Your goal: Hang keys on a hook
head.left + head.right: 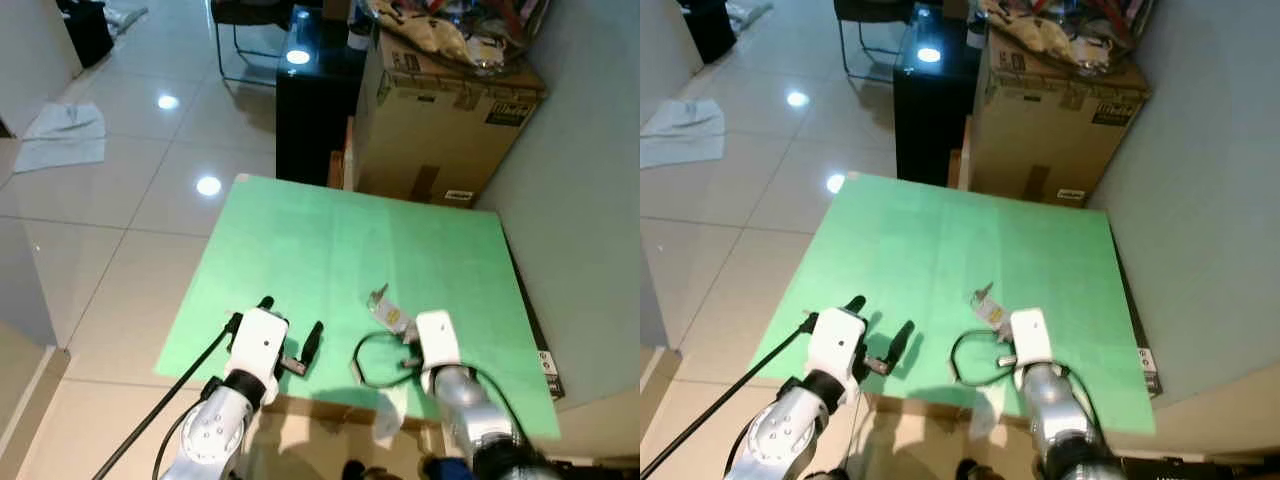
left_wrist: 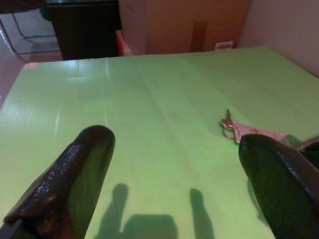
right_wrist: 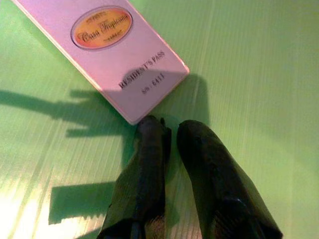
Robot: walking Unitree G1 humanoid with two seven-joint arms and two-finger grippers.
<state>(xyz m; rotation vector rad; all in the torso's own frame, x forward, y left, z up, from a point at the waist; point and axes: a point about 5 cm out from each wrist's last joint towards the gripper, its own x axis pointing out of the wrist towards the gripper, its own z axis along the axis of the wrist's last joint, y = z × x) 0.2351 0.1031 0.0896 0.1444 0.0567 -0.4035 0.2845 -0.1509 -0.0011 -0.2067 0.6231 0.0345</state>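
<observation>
Right hand (image 3: 167,130): my fingers nearly together, tips at the glossy rectangular pass card (image 3: 107,55).
Left hand (image 1: 291,326): fingers wide.
Bench (image 1: 300,250): ribbed green sheet.

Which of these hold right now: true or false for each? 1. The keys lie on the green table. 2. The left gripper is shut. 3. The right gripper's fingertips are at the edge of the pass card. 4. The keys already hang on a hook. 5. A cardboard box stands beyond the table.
1. True: the keys lie flat on the green table.
2. False: the left gripper is open, fingers spread wide above the table.
3. True: the right gripper, fingers close together, is down at the pass card attached to the keys.
4. False: they lie on the table.
5. True: the cardboard box stands behind the far edge.
</observation>
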